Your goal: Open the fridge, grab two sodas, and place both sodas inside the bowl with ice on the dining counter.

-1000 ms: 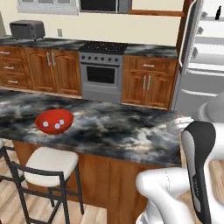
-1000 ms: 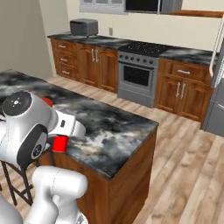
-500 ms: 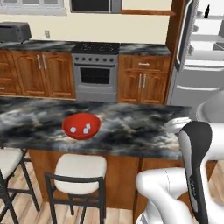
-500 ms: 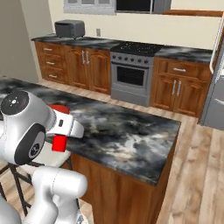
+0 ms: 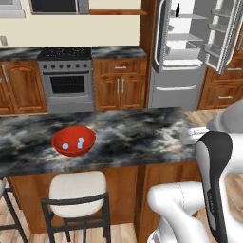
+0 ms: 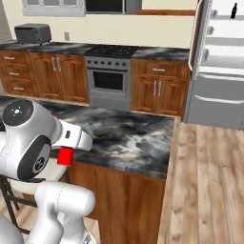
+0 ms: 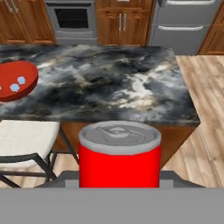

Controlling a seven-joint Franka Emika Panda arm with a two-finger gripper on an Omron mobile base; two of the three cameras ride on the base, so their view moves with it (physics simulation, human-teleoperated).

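- The gripper (image 7: 119,186) is grasping a red soda can (image 7: 119,154), low in front of the surface (image 7: 105,83).
- The can may be knocking the near edge if not lifted.
- The bowl (image 5: 73,141) is sitting left, open room around it.
- The fridge (image 5: 190,52) is standing open behind, one bottle (image 5: 178,9) inside.

Home kitchen, stove (image 5: 67,78), fridge (image 5: 190,52), wooden cabinets (image 5: 119,83)

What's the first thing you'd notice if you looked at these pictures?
A big red can sits right in front of the hand camera, held in the gripper. Next comes the red bowl with ice cubes on the dark marbled counter. At the back, the fridge stands open with one small black bottle on its top shelf.
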